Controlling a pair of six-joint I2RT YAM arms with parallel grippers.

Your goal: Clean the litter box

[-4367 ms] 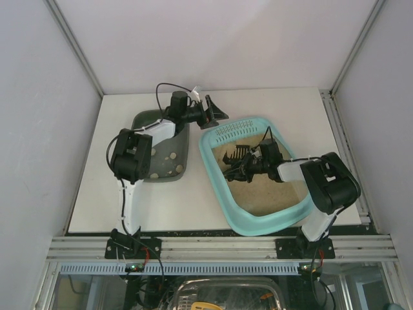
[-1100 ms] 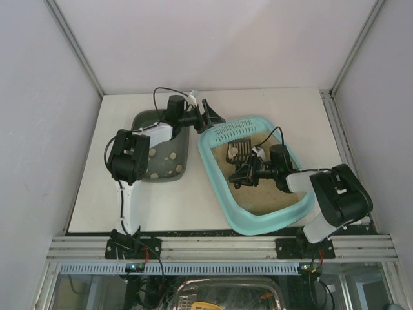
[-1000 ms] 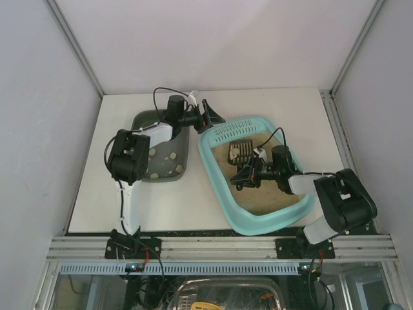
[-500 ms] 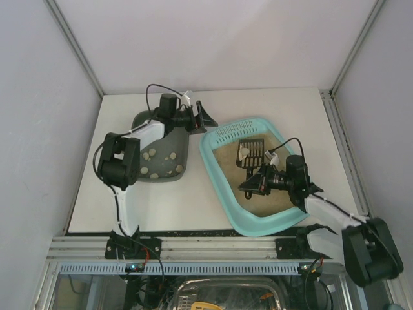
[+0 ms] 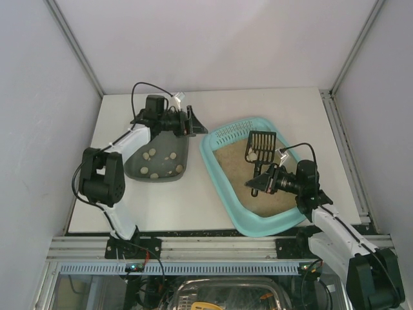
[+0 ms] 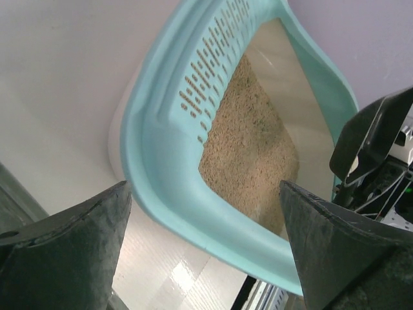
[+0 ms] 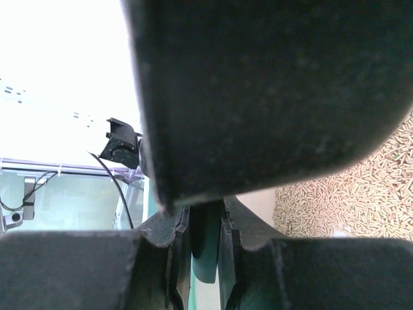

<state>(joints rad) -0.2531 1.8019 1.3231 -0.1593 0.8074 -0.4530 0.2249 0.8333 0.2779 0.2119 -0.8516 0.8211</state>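
Litter (image 5: 240, 166), tan and grainy, covers the floor of the turquoise litter box (image 5: 215, 169). The box sits on the white table (image 5: 161, 206) right of centre, turned at an angle, so its slotted grille (image 5: 231, 133) lies at the far end and its near corner points toward the right arm's base. Over the box the right gripper (image 5: 257, 183) is clenched on the handle of a black scoop (image 5: 261, 141), whose slotted head is held tipped up above the litter, close to the grille end. In the right wrist view the scoop's dark underside fills most of the frame's upper right. The handle is pinched between the two fingers low down, and a patch of pellets shows at the right edge (the top view shows a pale clump riding in the scoop). To the left of the box, with a narrow strip of table between them, lies a smaller dark grey-green tray (image 5: 184, 152) with several pale clumps (image 5: 157, 152) scattered on its floor. The left gripper (image 5: 195, 123) hangs over that tray's far right corner, near the box's grille end, its fingers spread wide and grasping nothing. The left wrist view looks out between them at the grille, the litter and, at the right edge, the black scoop.
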